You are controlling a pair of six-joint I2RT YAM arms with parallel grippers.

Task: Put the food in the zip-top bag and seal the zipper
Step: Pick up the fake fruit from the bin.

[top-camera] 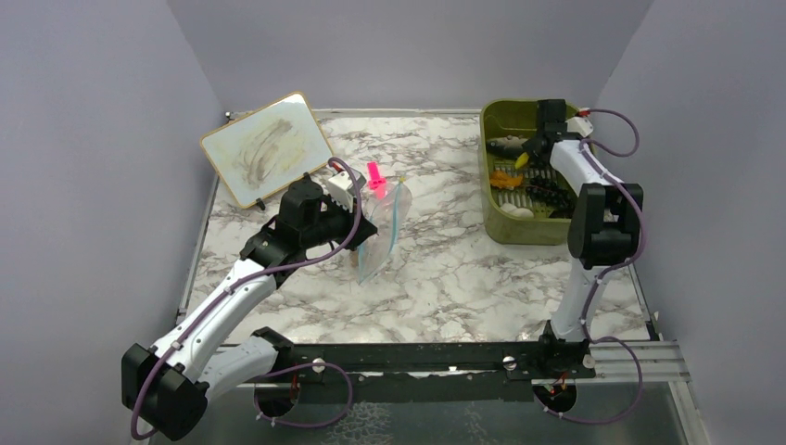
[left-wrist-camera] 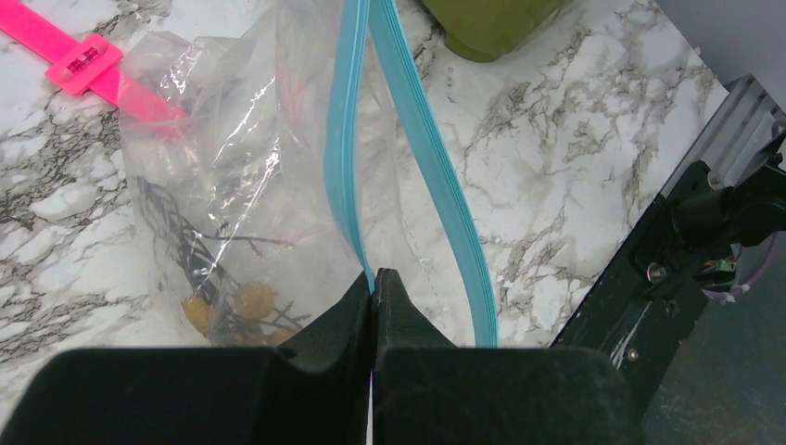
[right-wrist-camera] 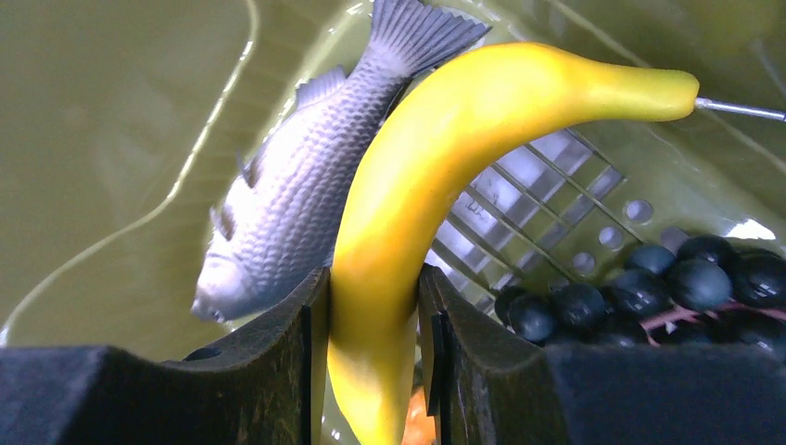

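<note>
The yellow banana is pinched near its lower end by the right gripper, whose fingers have closed against its sides. It sits beside the grey fish and the dark grapes, inside the olive bin at the far right corner of the table. The zip-top bag lies mid-table, nearer the left edge, with its mouth parted and brownish bits inside. The left gripper is clamped tight on one side of the zipper. A pink clip lies at the bag's far side.

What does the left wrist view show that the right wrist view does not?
Only left wrist: the left gripper pinching the zipper of the clear zip-top bag, and the pink clip. Only right wrist: the right gripper closed on the yellow banana, beside the grey fish and dark grapes. Both: the olive-green bin.
</note>
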